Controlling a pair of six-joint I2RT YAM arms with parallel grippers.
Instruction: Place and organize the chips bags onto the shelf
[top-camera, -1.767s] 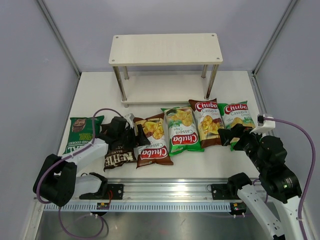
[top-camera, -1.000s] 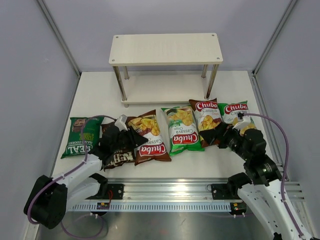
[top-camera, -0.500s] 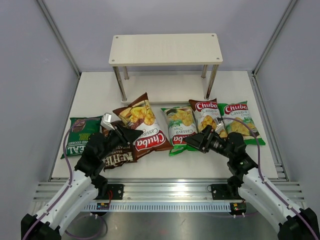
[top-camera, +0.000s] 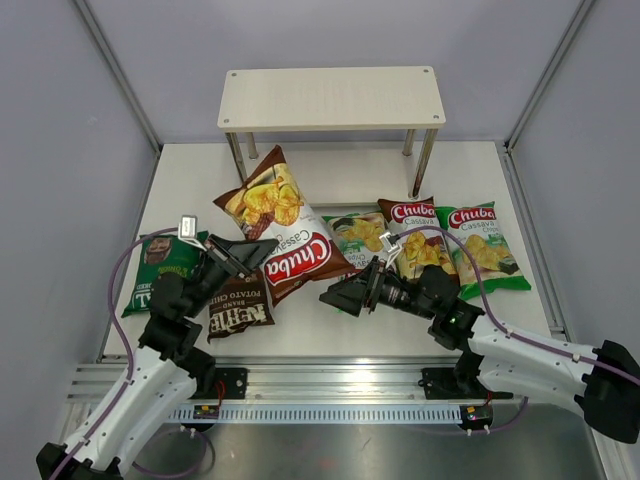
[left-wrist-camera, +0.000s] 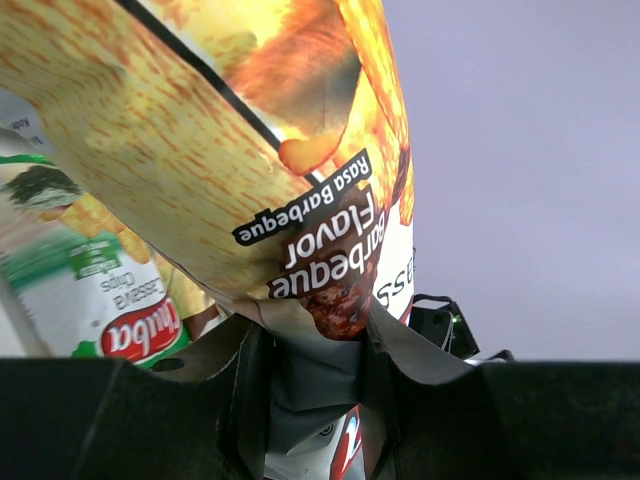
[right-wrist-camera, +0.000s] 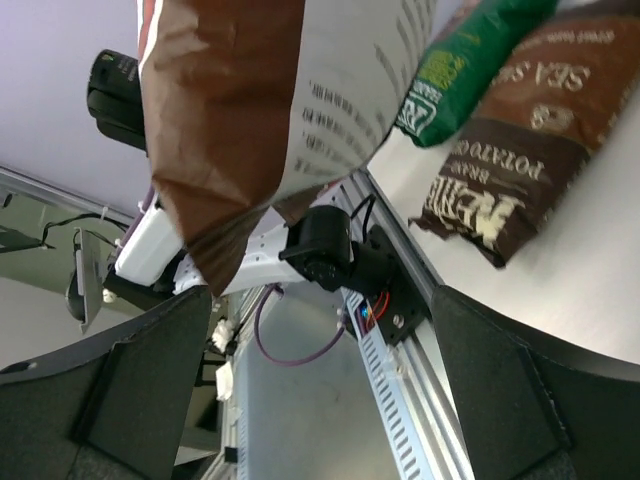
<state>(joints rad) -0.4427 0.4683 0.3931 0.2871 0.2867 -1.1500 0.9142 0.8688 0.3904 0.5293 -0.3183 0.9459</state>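
Brown Chuba bag (top-camera: 275, 225) is off the table and tilted, its far end toward the shelf (top-camera: 330, 97), in front of the front-left leg. Left gripper (top-camera: 255, 256) is clamped on the bag's left side, around its middle. Right gripper (top-camera: 330, 298) has its jaws wide apart and empty, just right of the bag.

Risk: the side grip may slip. The bag may also swing into the shelf leg or the right gripper.
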